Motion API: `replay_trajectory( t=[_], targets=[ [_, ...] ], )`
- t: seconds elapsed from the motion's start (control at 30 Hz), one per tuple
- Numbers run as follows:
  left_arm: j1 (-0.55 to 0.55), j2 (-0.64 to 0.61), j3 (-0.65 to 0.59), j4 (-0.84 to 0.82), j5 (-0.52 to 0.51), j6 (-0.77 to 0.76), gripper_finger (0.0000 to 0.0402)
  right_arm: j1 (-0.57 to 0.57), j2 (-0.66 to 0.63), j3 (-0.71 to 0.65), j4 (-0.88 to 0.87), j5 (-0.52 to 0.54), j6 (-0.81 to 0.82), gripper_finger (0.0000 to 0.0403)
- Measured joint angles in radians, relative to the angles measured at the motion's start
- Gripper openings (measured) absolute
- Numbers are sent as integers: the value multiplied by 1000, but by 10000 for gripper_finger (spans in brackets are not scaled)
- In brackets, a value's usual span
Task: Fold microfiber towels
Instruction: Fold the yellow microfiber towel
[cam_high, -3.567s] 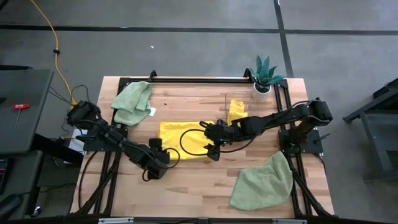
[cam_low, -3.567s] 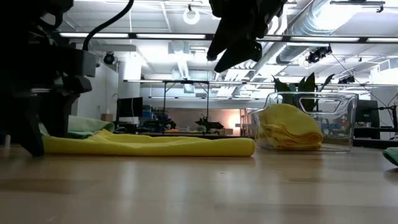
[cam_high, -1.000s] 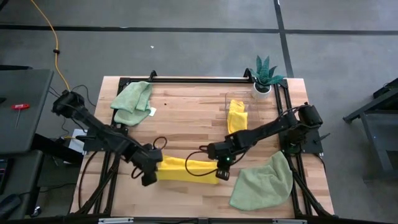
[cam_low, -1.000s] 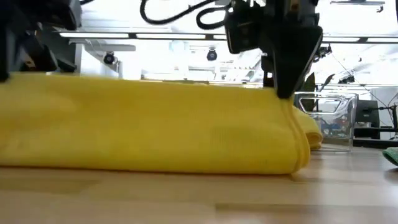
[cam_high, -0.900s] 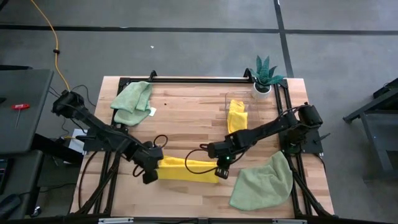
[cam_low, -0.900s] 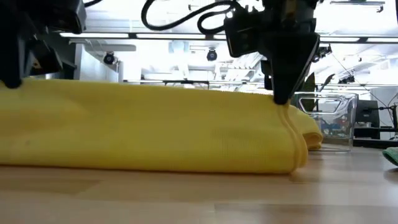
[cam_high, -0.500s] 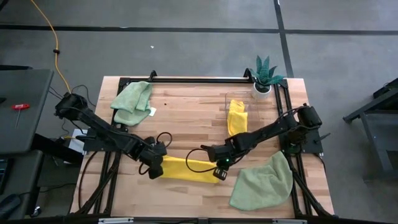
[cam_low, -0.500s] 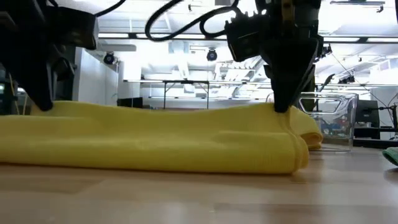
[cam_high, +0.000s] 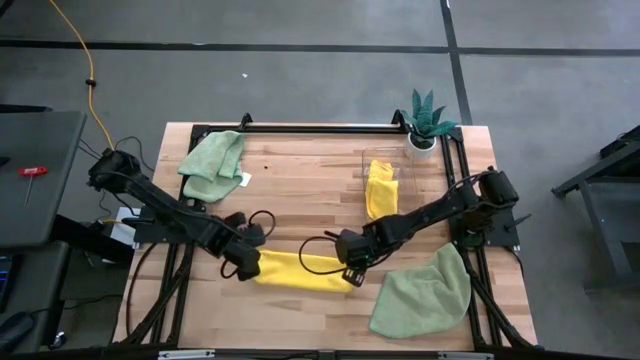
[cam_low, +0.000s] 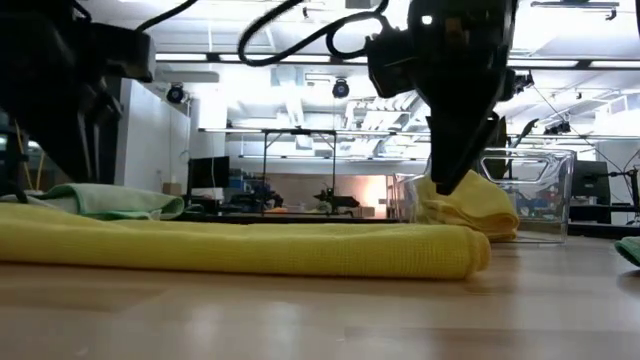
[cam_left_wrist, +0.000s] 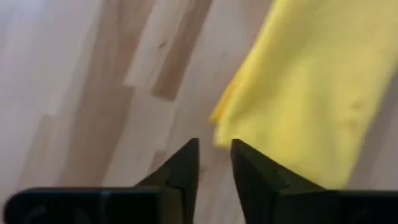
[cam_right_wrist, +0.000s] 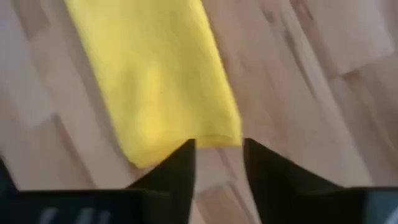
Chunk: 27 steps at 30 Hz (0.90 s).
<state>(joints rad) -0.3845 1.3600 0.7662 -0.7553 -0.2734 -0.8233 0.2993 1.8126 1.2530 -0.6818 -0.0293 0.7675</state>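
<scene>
A yellow microfiber towel (cam_high: 300, 268) lies near the table's front edge as a long flat folded strip (cam_low: 250, 248). My left gripper (cam_high: 247, 266) hangs just above its left end and is open. In the left wrist view the strip's corner (cam_left_wrist: 219, 124) shows just past that gripper (cam_left_wrist: 214, 146). My right gripper (cam_high: 352, 275) hangs open just above the right end, clear of the cloth in the low view (cam_low: 447, 185). In the right wrist view the strip's end edge (cam_right_wrist: 214, 138) shows beyond the gap between the fingers.
A pale green towel (cam_high: 212, 155) lies bunched at the far left. Another green towel (cam_high: 422, 292) lies at the near right. A clear bin (cam_high: 385, 165) at the far right holds a folded yellow towel (cam_high: 379, 187). A potted plant (cam_high: 428, 120) stands at the far right corner.
Both grippers have come down with the yellow towel's raised edge, which stood up like a curtain. They have opened and let it go. The upper layer has sunk onto the lower one, so the towel now lies flat as a folded strip.
</scene>
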Motion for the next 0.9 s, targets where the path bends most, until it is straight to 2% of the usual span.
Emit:
replay_trajectory(
  t=[0.1, 0.2, 0.33, 0.5, 0.57, 0.7, 0.9],
  targets=[
    [13, -3, 0, -59, -3, 12, 115, -20, -17, 0, -42, 9, -71, 188],
    [25, -15, 0, -110, -2, 34, 144, -33, -45, 0, -74, 48, -112, 220],
    [10, -50, 1, -94, -5, 51, 170, -24, -86, 0, -56, 74, -168, 232],
    [-80, -81, 1, 84, -41, 165, 176, 50, -84, -12, 14, 66, -213, 231],
    [-122, -80, 2, 126, -73, 183, 175, 83, -82, -52, 36, 60, -154, 229],
    [-185, -80, 1, 132, -147, 142, 176, 131, -95, -164, 115, 17, 62, 227],
    [-202, -156, -15, 154, -157, 25, 177, 195, -140, -306, 456, 49, 392, 227]
  ],
)
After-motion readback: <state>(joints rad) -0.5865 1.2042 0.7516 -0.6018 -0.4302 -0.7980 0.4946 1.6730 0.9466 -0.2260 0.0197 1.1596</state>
